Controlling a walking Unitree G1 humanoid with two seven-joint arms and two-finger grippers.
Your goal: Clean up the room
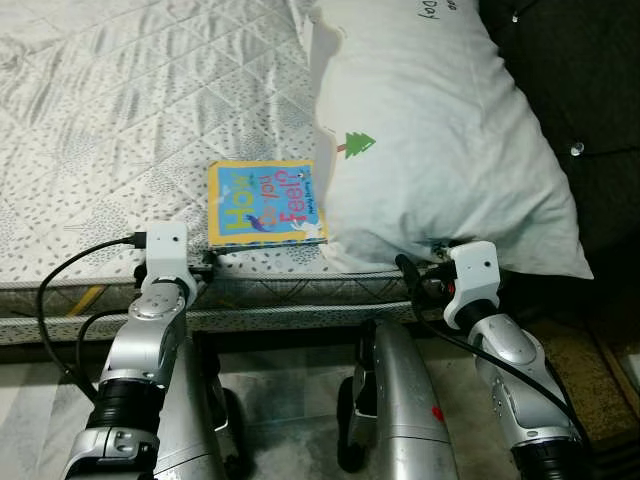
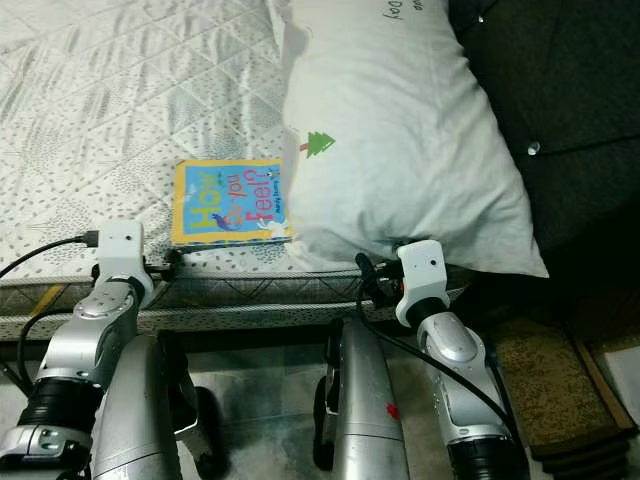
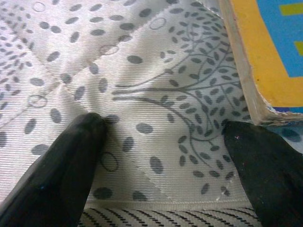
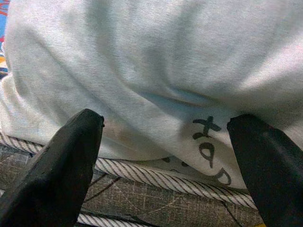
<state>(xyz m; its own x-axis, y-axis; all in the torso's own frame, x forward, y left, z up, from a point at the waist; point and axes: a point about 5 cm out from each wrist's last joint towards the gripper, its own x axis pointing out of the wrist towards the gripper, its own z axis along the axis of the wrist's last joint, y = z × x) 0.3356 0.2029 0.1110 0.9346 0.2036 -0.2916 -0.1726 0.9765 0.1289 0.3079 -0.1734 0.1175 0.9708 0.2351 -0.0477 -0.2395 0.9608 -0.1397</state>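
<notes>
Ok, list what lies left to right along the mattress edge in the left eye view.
left gripper → book → pillow → right gripper

The pillow (image 1: 440, 130) hides the book's (image 1: 262, 203) right edge and is itself cut off at the top

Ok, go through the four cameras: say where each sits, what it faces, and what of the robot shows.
Left eye: on the head, looking down at the bed, book and pillow; both silver arms show.
Right eye: beside it, same scene.
Left wrist: along the open left gripper at the bed, the book's corner by one finger.
Right wrist: along the open right gripper at the pillow's edge.
Shared: the book appears in both eye views and the left wrist view.
</notes>
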